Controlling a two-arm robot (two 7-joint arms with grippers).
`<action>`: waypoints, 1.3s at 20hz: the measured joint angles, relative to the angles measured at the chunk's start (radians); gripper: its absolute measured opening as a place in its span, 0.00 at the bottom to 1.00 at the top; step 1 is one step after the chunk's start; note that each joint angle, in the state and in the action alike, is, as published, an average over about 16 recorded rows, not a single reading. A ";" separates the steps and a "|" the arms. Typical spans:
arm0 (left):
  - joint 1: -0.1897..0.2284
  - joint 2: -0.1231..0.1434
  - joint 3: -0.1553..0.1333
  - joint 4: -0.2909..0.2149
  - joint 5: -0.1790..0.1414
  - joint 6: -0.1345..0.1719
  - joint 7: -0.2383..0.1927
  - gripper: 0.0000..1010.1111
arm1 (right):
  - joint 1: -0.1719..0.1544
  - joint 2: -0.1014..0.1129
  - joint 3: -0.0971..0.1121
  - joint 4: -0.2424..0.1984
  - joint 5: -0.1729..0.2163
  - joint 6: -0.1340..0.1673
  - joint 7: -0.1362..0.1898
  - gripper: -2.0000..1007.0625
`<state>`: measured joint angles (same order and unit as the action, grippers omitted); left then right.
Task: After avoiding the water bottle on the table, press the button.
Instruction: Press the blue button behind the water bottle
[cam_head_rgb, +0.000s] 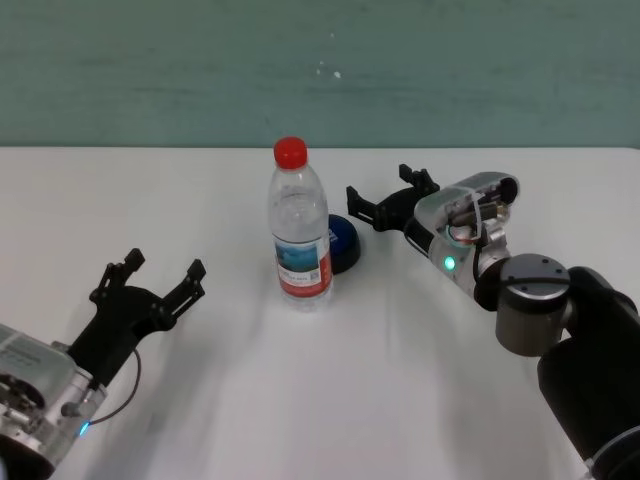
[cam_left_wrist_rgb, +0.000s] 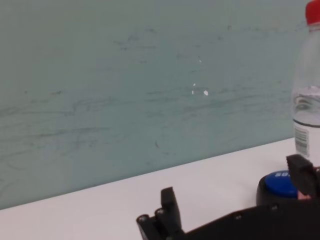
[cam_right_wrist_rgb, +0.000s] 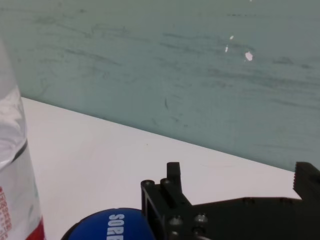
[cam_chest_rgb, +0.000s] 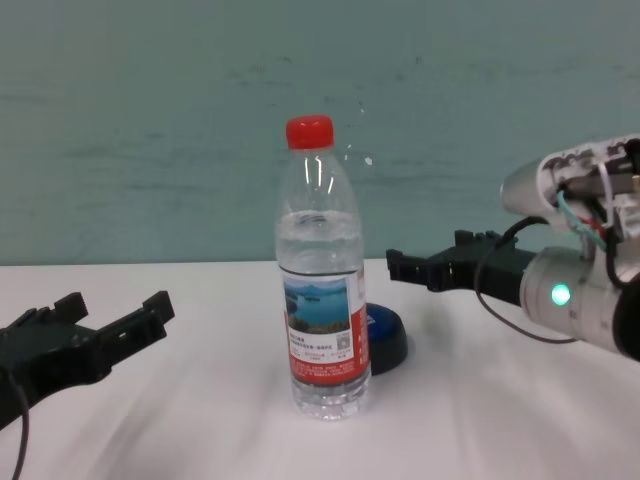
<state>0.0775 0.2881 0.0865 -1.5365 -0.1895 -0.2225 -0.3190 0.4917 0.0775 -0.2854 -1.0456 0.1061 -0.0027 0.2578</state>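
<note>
On the table (cam_head_rgb: 200, 190) in the head view, the button (cam_head_rgb: 343, 243) is half hidden behind the bottle (cam_head_rgb: 299, 228); the right gripper (cam_head_rgb: 388, 201), spread and empty, is poised just beyond it. The left gripper (cam_head_rgb: 150, 279), wide open and empty, is parked.

From the right wrist, the button (cam_right_wrist_rgb: 112, 226) is seen close below the fingers (cam_right_wrist_rgb: 161, 200); a straight descent clear of the bottle (cam_right_wrist_rgb: 15, 165) is advised.

From the chest, the gripper (cam_chest_rgb: 440, 265) is held above button (cam_chest_rgb: 385, 338) height.

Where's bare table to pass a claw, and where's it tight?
Free: the white table in front of the water bottle, and the stretch between it and the open left claw. Tight: the button sits right behind the bottle, with the open right claw just beyond it.
</note>
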 joint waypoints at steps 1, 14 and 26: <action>0.000 0.000 0.000 0.000 0.000 0.000 0.000 1.00 | 0.004 -0.003 -0.002 0.008 0.000 -0.002 0.000 1.00; 0.000 0.000 0.000 0.000 0.000 0.000 0.000 1.00 | 0.028 -0.029 -0.018 0.093 0.003 -0.021 0.007 1.00; 0.000 0.000 0.000 0.000 0.000 0.000 0.000 1.00 | 0.024 -0.032 -0.016 0.111 0.011 -0.021 0.006 1.00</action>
<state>0.0775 0.2881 0.0865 -1.5365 -0.1895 -0.2226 -0.3189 0.5152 0.0452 -0.3010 -0.9345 0.1170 -0.0241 0.2640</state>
